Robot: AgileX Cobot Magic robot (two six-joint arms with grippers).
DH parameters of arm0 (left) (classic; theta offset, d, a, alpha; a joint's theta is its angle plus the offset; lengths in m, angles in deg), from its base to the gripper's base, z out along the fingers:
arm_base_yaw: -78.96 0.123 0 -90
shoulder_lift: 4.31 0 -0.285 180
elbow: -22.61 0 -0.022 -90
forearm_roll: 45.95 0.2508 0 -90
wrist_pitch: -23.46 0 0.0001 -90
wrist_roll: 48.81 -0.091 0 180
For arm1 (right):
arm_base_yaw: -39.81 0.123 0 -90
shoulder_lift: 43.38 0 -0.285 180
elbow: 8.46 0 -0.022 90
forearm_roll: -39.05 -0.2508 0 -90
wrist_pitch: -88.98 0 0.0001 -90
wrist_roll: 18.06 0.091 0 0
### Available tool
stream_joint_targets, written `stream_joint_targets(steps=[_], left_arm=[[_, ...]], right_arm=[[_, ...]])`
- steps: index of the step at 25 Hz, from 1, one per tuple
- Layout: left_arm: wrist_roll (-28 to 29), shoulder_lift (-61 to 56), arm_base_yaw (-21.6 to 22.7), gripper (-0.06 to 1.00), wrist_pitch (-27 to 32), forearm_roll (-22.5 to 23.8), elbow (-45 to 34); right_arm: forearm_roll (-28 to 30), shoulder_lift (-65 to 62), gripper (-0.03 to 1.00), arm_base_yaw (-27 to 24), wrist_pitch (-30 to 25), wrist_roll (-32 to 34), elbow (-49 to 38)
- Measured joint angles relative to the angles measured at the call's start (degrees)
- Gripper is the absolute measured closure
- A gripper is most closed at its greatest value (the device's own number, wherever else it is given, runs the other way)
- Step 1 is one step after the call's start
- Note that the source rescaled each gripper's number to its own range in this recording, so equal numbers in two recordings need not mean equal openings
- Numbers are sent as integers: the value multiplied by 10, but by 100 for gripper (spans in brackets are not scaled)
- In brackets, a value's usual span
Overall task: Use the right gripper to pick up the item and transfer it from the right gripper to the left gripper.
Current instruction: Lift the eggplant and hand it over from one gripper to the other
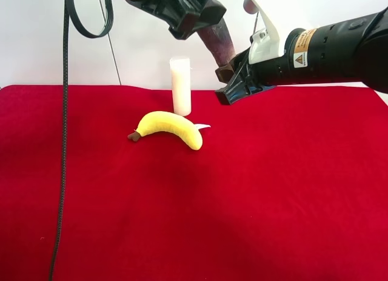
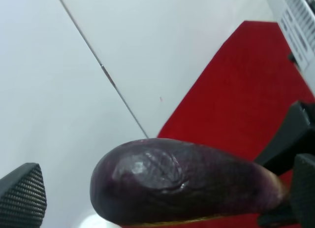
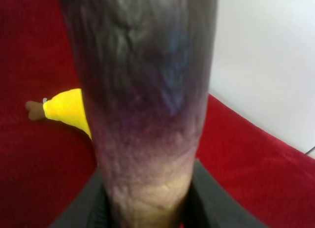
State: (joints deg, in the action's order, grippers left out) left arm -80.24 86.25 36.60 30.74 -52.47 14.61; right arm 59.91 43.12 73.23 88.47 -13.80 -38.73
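Currently, the red desk [image 1: 273, 202] fills the lower two thirds of the exterior high frame.

The right arm enters from the right edge, upper half of the frame. It is thick and black, with a white bracket [image 1: 264, 32] and an orange-and-white sticker [image 1: 301, 50]. The right gripper [image 1: 229, 81] sits at upper centre-right, above the desk. Its jaws are clamped on the pale end of the item; the right wrist view shows the cream end sunk between the dark jaws at the bottom of the frame.

The left gripper [image 1: 205, 25] comes in at top centre, over the dark end of the item. In the left wrist view one textured pad [image 2: 22, 198] shows at lower left with a gap between it and the item. The other finger is partly cut off at the lower right edge. The left jaws read as spread, not gripping.

A black cable [image 1: 63, 172] hangs down the left side of the frame onto the desk.

The item [image 1: 218, 41] is held in the air at upper centre, tilted, with its dark end up-left and its pale end down-right. It is clear of the desk.

A yellow plush banana [image 1: 170, 128] lies on the desk at centre, with its brown stem to the left.

A white candle [image 1: 180, 85] stands upright just behind the banana, below the left gripper.
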Motion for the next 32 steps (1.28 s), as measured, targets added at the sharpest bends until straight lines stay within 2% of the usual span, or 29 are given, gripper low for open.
stream_joint_targets(steps=[15, 24, 32], left_arm=[[-372, 19, 0, -6, -44, 1, 0], [-508, 21, 0, -6, -45, 1, 0], [-572, 50, 0, -6, -60, 1, 0]], right_arm=[[0, 0, 97, 0, 0, 0, 0], [0, 0, 97, 0, 0, 0, 0], [0, 0, 97, 0, 0, 0, 0]])
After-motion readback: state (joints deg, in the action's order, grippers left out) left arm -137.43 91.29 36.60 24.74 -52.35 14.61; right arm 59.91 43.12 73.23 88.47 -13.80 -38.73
